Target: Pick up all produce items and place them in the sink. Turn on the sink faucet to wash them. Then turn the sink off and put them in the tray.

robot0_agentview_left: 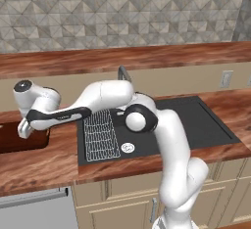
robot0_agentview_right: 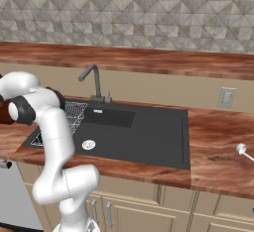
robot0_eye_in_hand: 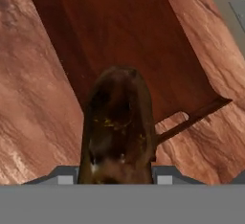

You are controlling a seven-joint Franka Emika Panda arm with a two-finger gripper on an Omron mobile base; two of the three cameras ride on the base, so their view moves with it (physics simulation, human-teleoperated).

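Late stage, by the look of it. The olive-brown produce lump [robot0_eye_in_hand: 118, 127] is pinched in the gripper [robot0_eye_in_hand: 117, 173], jaws pressed against its sides, and is held in the air above the near end of the wooden tray [robot0_eye_in_hand: 119, 36]. In the left base view the arm is stretched far left, the hand over the tray [robot0_agentview_left: 19, 142] beside the sink [robot0_agentview_left: 196, 120]. The sink basin is seen without produce; no water is visible at the faucet [robot0_agentview_right: 93, 80]. Washing is judged finished. What is left: lowering and release into the tray.
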